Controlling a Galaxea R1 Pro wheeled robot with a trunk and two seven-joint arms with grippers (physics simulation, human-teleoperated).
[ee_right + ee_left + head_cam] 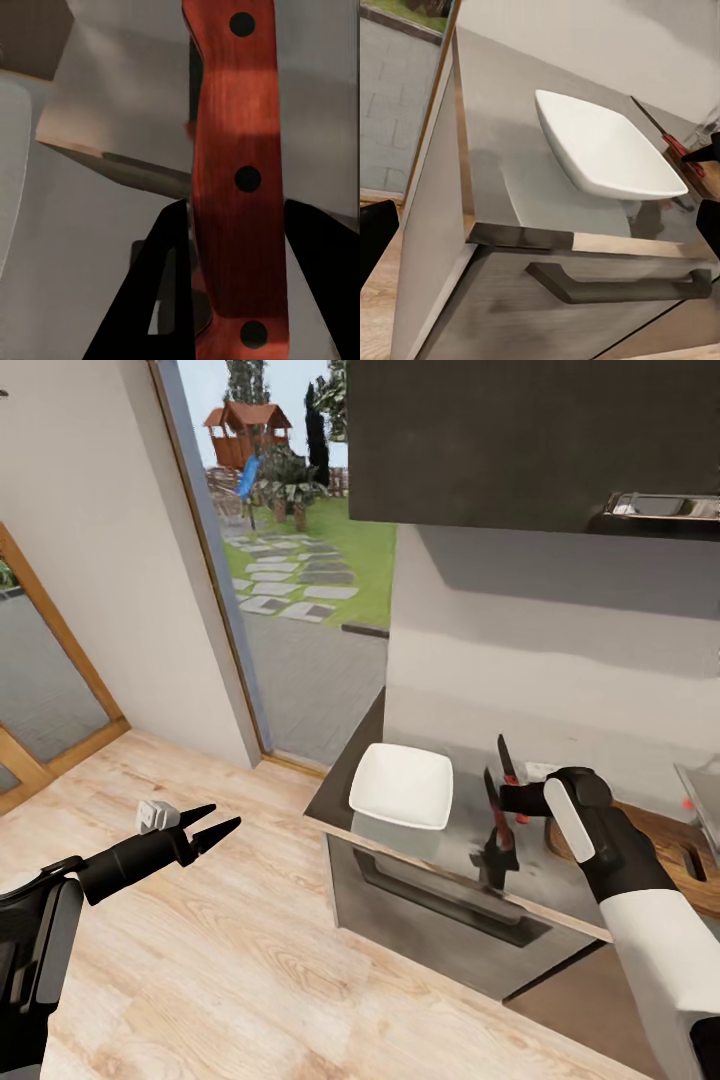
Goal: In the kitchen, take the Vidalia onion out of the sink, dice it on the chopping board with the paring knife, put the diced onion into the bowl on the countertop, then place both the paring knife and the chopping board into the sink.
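from the head camera, my right gripper [510,792] is clamped on the paring knife [506,758], blade up, above the countertop [470,838] just right of the white bowl [402,785], with the chopping board [690,860] lying at the far right, while my left gripper [212,824] hangs over the wood floor [250,940], fingers parted and holding nothing. on the left wrist camera, the bowl [600,146] rests on the grey counter [502,150] above a drawer handle [615,289], the knife [671,142] beyond it. on the right wrist camera, the red-orange handle [238,180] stands between the two dark fingers [154,292].
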